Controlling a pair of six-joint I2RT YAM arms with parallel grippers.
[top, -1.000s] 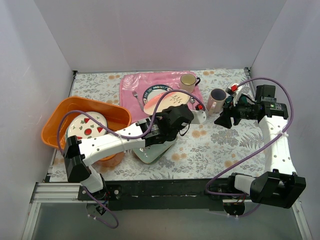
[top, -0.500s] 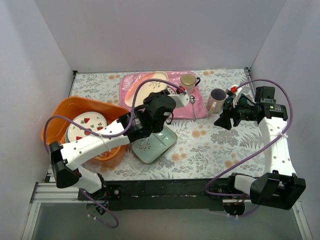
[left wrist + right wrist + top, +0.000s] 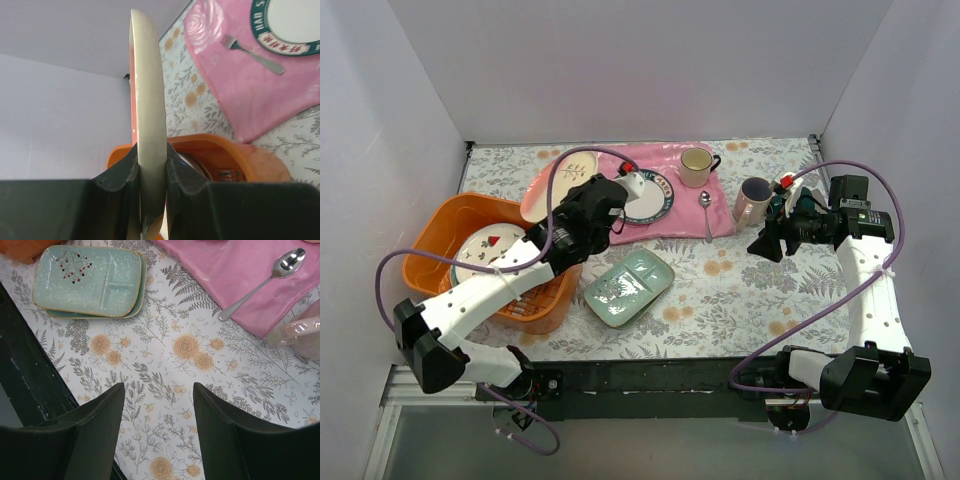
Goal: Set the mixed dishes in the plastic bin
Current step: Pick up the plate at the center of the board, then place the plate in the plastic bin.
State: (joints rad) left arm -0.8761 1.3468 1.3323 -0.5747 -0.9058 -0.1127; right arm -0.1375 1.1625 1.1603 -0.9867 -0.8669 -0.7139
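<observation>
Pale green tray (image 3: 628, 287) lay nearest the arms' side, flat on the flowered table (image 3: 740, 300), not yet binned. Right gripper (image 3: 767, 241) hung just beside the pink mug (image 3: 753, 200), jaws apart, holding nothing.

To the left sat the orange plastic bin (image 3: 425, 255), with the strawberry plate (image 3: 490, 246) lying inside it. Above the bin's far rim, the left gripper (image 3: 151, 162) pinched the pink plate (image 3: 558, 178) by its edge, fingers (image 3: 120, 172) closed on either face. The plate was off the table, partly over the bin and partly over the pink mat (image 3: 695, 215). Farther back on the mat were the blue-rimmed plate (image 3: 650, 198), spoon (image 3: 706, 212) and yellow mug (image 3: 696, 164).

Risks, as I judged them:
- An edge-only pinch could let the plate swing or slide out.
- Released high, it would strike the strawberry plate and might chip.
- Lowered short of the opening, it could catch the rim and tip the bin.
- The right gripper stood close enough to knock the pink mug if it swung carelessly.
</observation>
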